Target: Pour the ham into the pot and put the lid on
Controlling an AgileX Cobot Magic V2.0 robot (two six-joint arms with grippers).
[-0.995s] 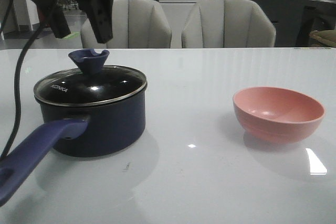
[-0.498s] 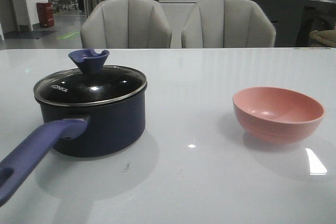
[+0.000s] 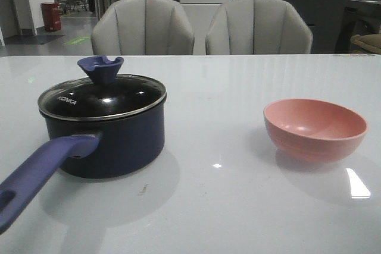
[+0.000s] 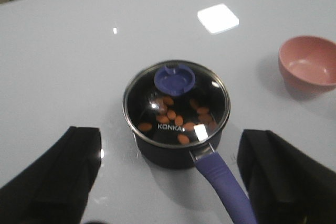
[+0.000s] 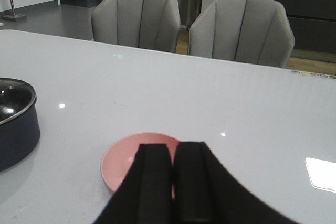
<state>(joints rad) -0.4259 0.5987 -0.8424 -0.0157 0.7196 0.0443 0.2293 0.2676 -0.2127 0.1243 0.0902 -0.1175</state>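
- Handle of the pot cut off at the frame edge in the front view and again in the left wrist view; free end not visible in either.
- Ham hidden in the front view behind dark glass and reflections; visible only from the left wrist camera, as small orange-pink slices scattered on the black floor of the pot.
- Lid seated flat on the pot rim: round glass, steel edge, white "KONKA" lettering, notched blue-purple knob on top.
- Pot dark navy, standing on the white desk toward the left, long purple-blue handle pointing toward the camera.
- Pink bowl well apart from the pot, on the right of the desk; inside looks bare.
- Left gripper spread wide, above the pot, touching nothing; only blurred dark fingers at both sides of its own view.
- Right gripper pressed together, nothing between the fingers, partly covering the near rim of the pink bowl in its own view.
- Neither gripper visible in the front view.
- Two grey chairs behind the desk.
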